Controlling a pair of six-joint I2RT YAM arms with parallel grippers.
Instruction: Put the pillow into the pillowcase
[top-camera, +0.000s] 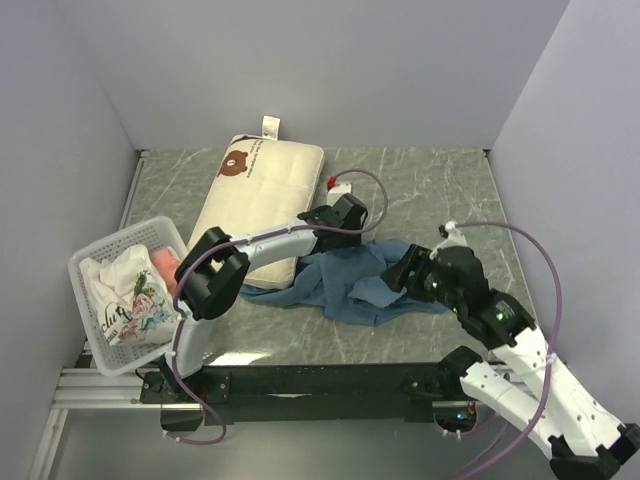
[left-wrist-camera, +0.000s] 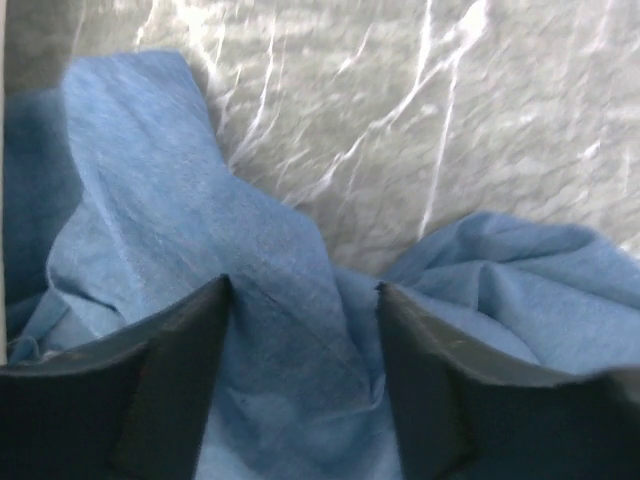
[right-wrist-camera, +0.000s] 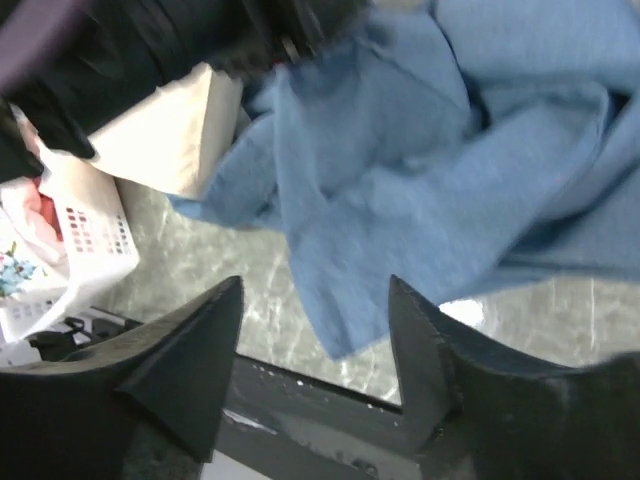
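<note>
Between our left gripper's (left-wrist-camera: 302, 290) spread fingers lies the pillowcase (left-wrist-camera: 150, 180); our right gripper (right-wrist-camera: 315, 288) hovers wide nearby. Next we should pinch its opening.

Honestly, nothing here is properly legible. The pillow (top-camera: 262, 205) has a line of tiny print right beside its bear face (top-camera: 236, 163) and a white tag (top-camera: 270, 125) at its far edge, both too small to read. Left of the pillow, the cloth (top-camera: 130, 295) in the basket (top-camera: 100, 250) shows dark lettering I can't make out either.
</note>
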